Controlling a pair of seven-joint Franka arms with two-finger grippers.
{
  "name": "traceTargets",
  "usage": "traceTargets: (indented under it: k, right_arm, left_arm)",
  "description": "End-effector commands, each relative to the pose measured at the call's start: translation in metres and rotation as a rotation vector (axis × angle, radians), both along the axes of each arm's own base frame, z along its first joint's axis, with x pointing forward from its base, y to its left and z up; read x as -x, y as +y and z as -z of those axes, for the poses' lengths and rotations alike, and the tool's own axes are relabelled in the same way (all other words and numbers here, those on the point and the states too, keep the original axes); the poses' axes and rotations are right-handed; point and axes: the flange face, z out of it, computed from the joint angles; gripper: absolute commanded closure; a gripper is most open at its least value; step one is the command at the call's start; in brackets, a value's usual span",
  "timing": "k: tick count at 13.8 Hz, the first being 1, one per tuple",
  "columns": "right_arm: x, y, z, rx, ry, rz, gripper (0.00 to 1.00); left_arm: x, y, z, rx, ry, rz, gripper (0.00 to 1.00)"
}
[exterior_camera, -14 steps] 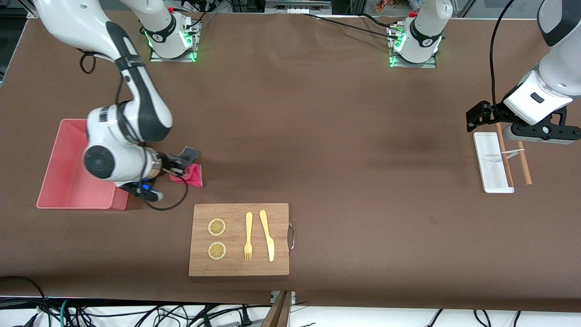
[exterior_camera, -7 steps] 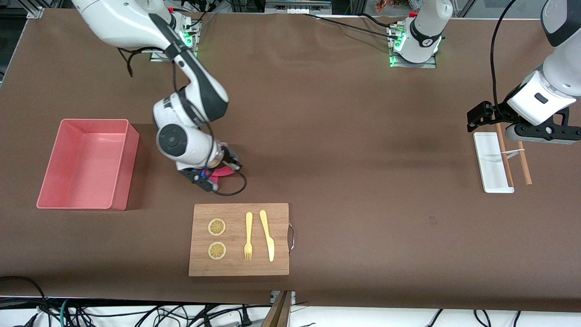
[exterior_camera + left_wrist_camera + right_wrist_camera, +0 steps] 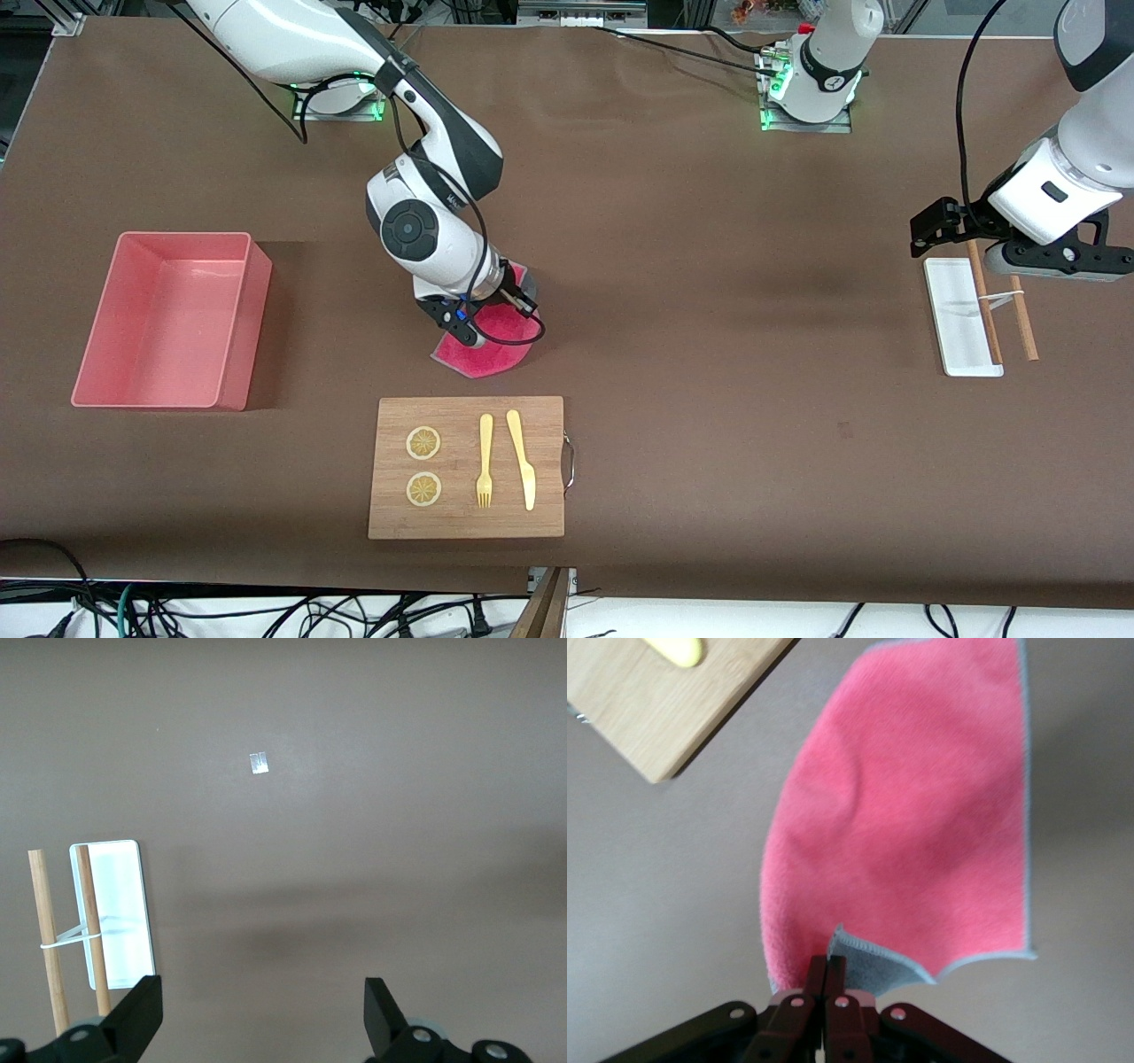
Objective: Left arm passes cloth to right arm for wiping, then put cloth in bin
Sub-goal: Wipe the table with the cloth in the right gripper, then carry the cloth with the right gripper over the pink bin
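Front view: right tool (image 3: 507, 312) pinched on the cloth (image 3: 487, 350), which hangs above the counter (image 3: 709, 354) near the wooden board (image 3: 467, 467).
Left tool (image 3: 930, 232) waits above the white tray (image 3: 961, 319).
Left wrist view: left tool (image 3: 261, 1014) agape, holding nothing.
Right wrist view: right tool (image 3: 826, 979) clamps the cloth (image 3: 912, 833) at its corner.

A robotics lab, it appears: two white arm bases (image 3: 819, 71) bolted along the brown table's (image 3: 673, 292) top edge, cables (image 3: 266, 611) tangled below its bottom edge.
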Motion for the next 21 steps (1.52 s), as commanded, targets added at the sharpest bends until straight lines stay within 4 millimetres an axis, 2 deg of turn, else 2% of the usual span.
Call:
traceTargets:
  k: [1, 6, 10, 15, 16, 17, 19, 21]
  right_arm:
    - [-0.026, -0.058, -0.001, 0.032, 0.028, -0.105, 1.0]
    - [-0.059, -0.19, -0.003, 0.104, 0.097, -0.339, 1.0]
    - [-0.066, -0.268, -0.012, 0.123, 0.154, -0.431, 1.0]
    - [-0.064, -0.365, -0.05, 0.091, 0.18, -0.567, 1.0]
    - [-0.063, -0.378, -0.059, 0.087, 0.173, -0.587, 1.0]
    - [-0.063, -0.381, -0.076, 0.085, 0.178, -0.59, 1.0]
    - [-0.066, -0.38, -0.131, 0.108, 0.208, -0.605, 1.0]
    - [-0.062, -0.384, -0.177, 0.1, 0.252, -0.606, 1.0]
  left_arm:
    - [0.004, 0.001, -0.002, 0.016, 0.002, 0.01, 0.0]
    - [0.004, 0.0, -0.003, 0.016, 0.001, 0.01, 0.0]
    - [0.004, 0.0, -0.003, 0.016, 0.001, 0.01, 0.0]
    - [0.004, 0.0, -0.003, 0.016, 0.001, 0.012, 0.0]
    - [0.004, 0.0, -0.003, 0.016, 0.001, 0.012, 0.0]
    - [0.004, 0.0, -0.003, 0.016, 0.001, 0.012, 0.0]
    - [0.004, 0.0, -0.003, 0.016, 0.001, 0.012, 0.0]
    - [0.004, 0.0, -0.003, 0.016, 0.001, 0.012, 0.0]
